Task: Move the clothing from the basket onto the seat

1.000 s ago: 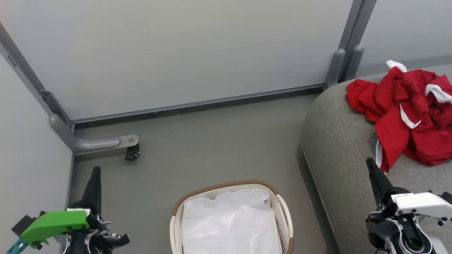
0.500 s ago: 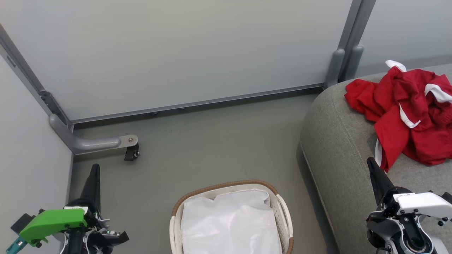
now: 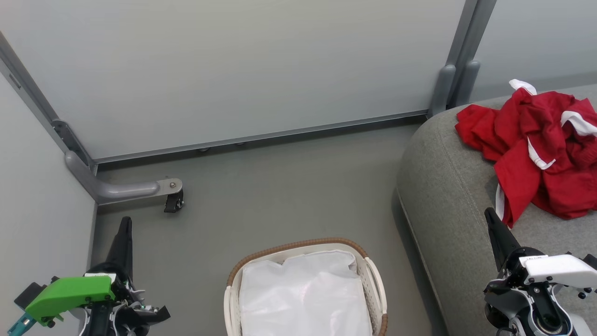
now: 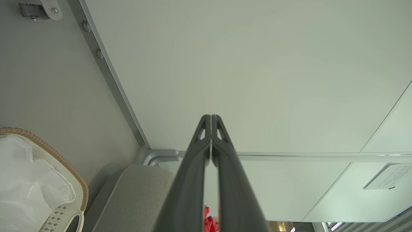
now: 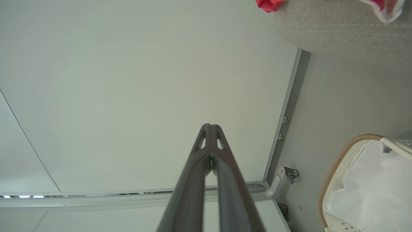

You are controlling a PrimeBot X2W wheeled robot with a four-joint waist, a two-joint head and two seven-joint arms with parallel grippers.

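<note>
The red clothing with white trim lies in a crumpled heap on the grey seat at the right; a scrap of the clothing lies at the seat's edge. The basket stands on the floor at bottom centre, with just its white liner inside; its wicker rim and rim appear in both wrist views. My left gripper is shut and empty at lower left, fingers together. My right gripper is shut and empty over the seat's front, just below the clothing, fingers together.
Pale partition panels close off the back and left. A grey bracket with a small black caster juts onto the floor at the left. A grey post stands at the seat's back corner. Bare grey floor lies between basket and wall.
My left gripper has edged slightly up the head view. The right gripper, the clothing and the basket have not moved.
</note>
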